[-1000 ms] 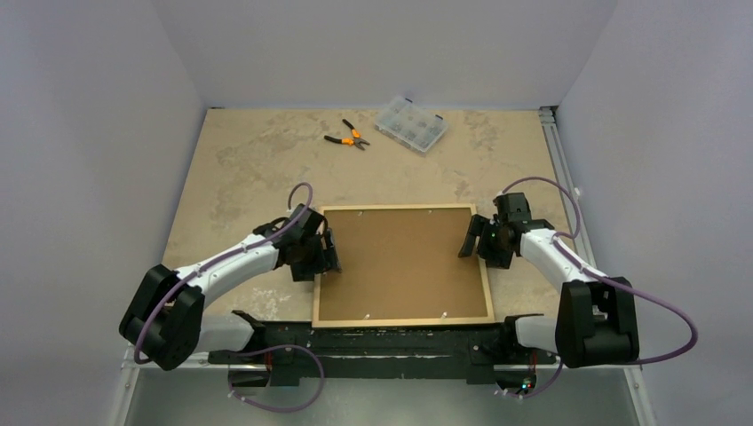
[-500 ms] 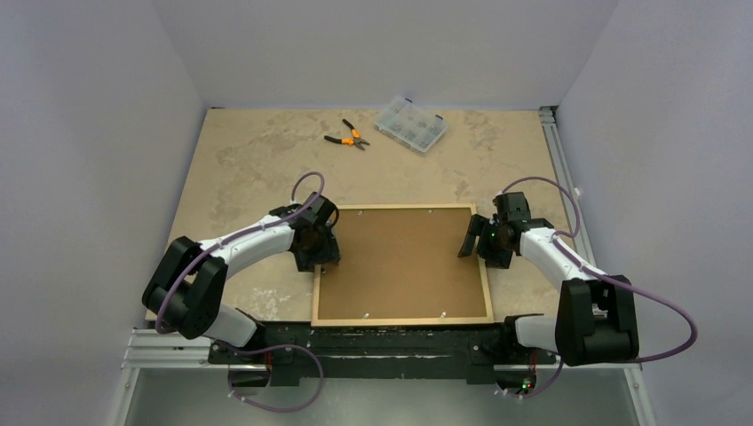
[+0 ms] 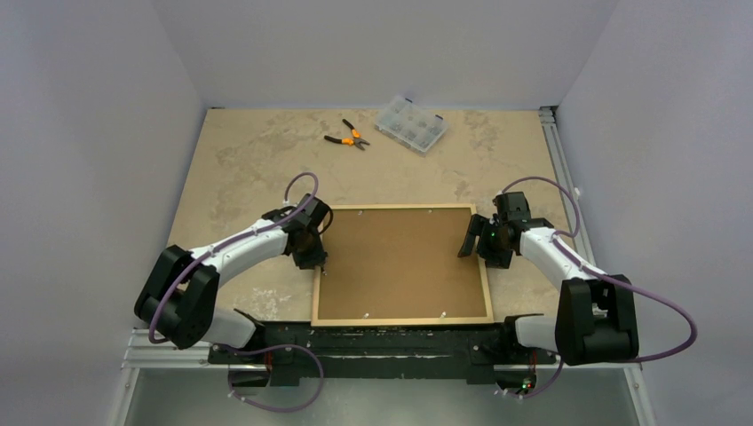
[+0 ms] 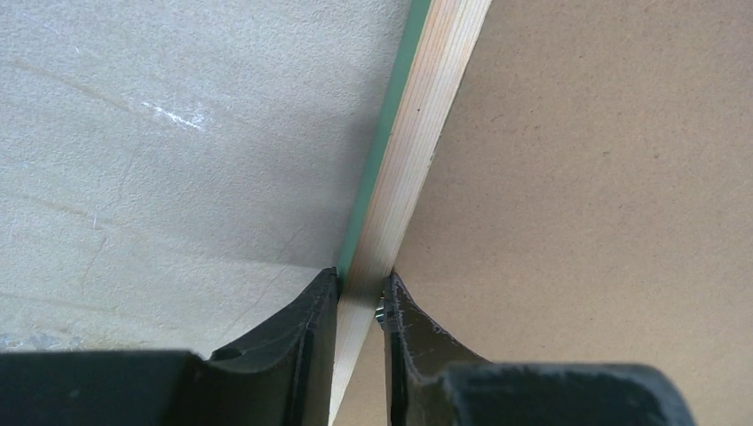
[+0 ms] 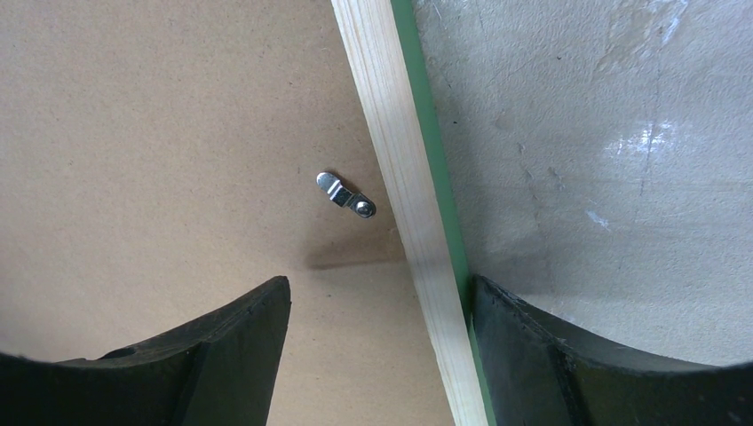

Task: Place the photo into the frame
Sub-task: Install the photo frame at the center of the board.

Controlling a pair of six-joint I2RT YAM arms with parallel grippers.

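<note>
Fingers (image 4: 302, 346) of the left gripper (image 4: 360, 288) stand nearly together, one on each side of the left rail of the frame (image 3: 401, 209), pinching it: the outer tip touches the green edge and the inner tip touches the pale wood where it meets the backing board (image 3: 400, 262). A small metal piece shows against the inner tip, too little of it to name.

The frame lies flat on the table (image 3: 240, 169) with its wooden back up, reaching from this gripper across to the other one. Inside it, filling the opening from rail to rail, sits the brown board. What lies under the board is hidden. Small pale tabs dot the far and near rails.

Well beyond both grippers, toward the back wall, orange-handled pliers (image 3: 348, 138) lie on the table, and just to their right is a clear compartment box (image 3: 410, 124) holding small parts too fine to make out.

On the right, the right gripper (image 5: 380, 282) straddles the frame's right rail with its jaws spread wide and nothing held. One finger hangs over the board and the other over the table outside the green edge. A silver turn clip (image 5: 346, 195) sits on the board just ahead of the gap between its fingers, beside the rail.
</note>
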